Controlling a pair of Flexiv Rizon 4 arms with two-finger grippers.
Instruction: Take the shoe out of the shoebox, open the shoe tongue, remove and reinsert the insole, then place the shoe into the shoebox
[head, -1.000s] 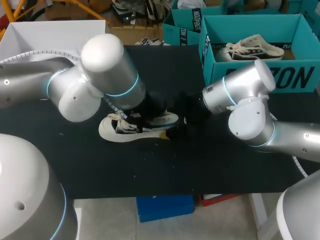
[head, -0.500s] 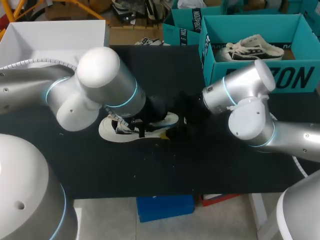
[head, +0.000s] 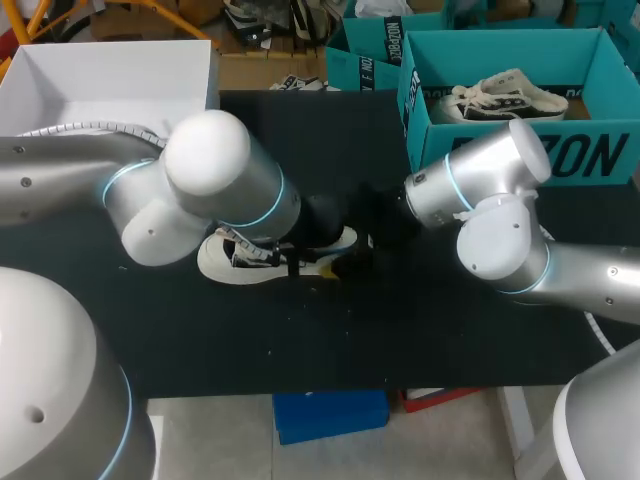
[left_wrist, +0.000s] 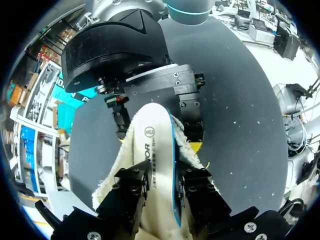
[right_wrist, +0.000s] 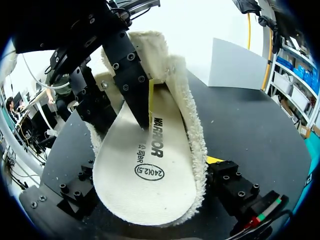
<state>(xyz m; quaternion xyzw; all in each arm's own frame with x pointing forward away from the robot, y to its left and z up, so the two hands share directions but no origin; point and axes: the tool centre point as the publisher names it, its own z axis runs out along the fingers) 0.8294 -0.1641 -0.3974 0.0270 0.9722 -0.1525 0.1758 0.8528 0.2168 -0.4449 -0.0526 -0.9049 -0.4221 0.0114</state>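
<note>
Shoe (head: 240, 262) stands on its sole, centre-left in the head view, on the black table (head: 300, 340). It is well apart from the teal shoebox (head: 520, 155) at upper right. Left gripper (left_wrist: 165, 187) is clenched on the insole (left_wrist: 157, 165), one finger on its printed face and one behind. Right gripper (right_wrist: 152, 186) has a finger on each side of the heel, touching the frayed rim (right_wrist: 192, 125); I read it as clamped on the shoe. Step in hand: working the insole through the shoe's opening; pulling out or feeding in, cannot tell. To do it well, hold the heel clamp steady and move the insole along the shoe's length without twisting. Check that the left pinch grips the insole alone, not the rim with it. Risk: the rim snags and folds.
</note>
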